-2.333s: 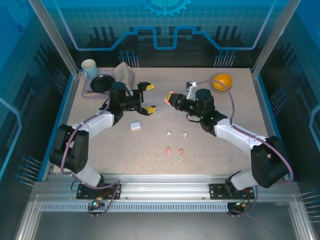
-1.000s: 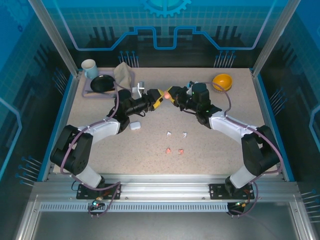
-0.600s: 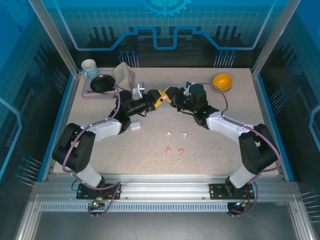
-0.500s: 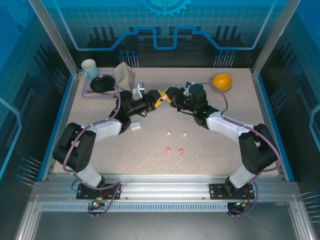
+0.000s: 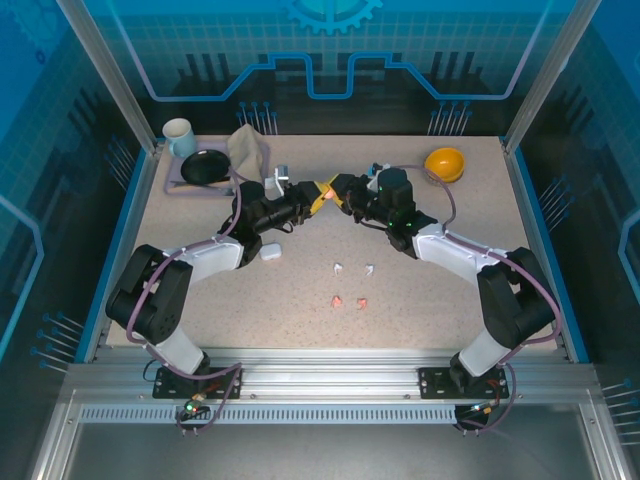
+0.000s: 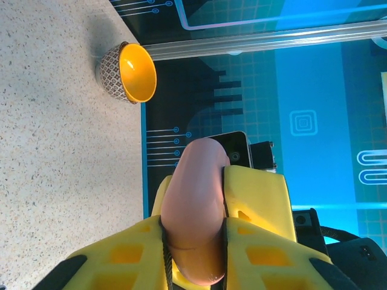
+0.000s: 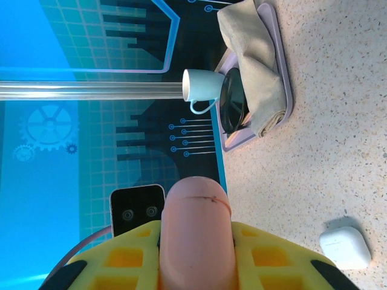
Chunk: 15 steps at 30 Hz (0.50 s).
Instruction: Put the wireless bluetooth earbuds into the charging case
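Both arms meet mid-bench, raised above the surface, nose to nose

- left end effector (image 5: 313, 198): yellow fingers (image 6: 260, 257) pressed onto the near end of the pink charging case (image 6: 196, 199), pinching it
- right end effector (image 5: 336, 190): also pinching the same pink case from the opposite end; in the right wrist view the case stands between its two yellow pads with the lid seam facing the camera
- so the pink case hangs in the air between the two, lid looks closed

Task items:
- two white earbuds (image 5: 340, 268) lie loose on the bench (image 5: 440, 300), near side of the arms, close together but apart
- two pink earbuds (image 5: 338, 301) just nearer than the white pair, also loose, side by side
- white charging case (image 5: 269, 251) sits closed on the bench beside the left forearm, left of the earbuds

Rest:
- orange bowl (image 5: 444, 162) at the far right
- light blue mug (image 5: 178, 133), black dish (image 5: 203, 166) and folded cloth (image 5: 250, 150) on a lilac tray at the far left corner
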Available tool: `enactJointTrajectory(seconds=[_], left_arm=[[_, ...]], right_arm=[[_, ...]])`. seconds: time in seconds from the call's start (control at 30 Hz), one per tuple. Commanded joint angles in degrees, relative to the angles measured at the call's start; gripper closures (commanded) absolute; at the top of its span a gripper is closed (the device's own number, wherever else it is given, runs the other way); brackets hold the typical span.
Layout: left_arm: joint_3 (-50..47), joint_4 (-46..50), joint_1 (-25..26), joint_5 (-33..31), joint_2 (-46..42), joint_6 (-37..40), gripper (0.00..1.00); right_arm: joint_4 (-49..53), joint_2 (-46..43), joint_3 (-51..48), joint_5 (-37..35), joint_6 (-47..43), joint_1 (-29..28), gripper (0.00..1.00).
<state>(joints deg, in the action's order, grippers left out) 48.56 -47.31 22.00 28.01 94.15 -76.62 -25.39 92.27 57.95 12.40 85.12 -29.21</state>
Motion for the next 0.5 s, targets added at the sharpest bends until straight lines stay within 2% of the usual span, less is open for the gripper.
enactJointTrajectory(seconds=[0.0,0.13,0.27,0.47], left_arm=[[1.6,1.0,0.4,-0.3,-0.8,2.2,0.83],[1.5,2.2,0.5,-0.2,-1.6,2.8,0.90],[1.4,2.6,0.5,0.1,-1.9,2.9,0.93],[1.2,3.4,0.5,0.6,-2.1,3.4,0.95]], right_arm=[[0.8,-1.5,0.1,1.3,-1.6,-0.6,0.80],[1.6,-2.1,0.5,0.8,-2.1,0.1,0.71],[2.6,-2.8,0.7,0.5,-2.2,1.4,0.58],[3.6,-3.9,0.4,0.3,-2.9,3.5,0.55]])
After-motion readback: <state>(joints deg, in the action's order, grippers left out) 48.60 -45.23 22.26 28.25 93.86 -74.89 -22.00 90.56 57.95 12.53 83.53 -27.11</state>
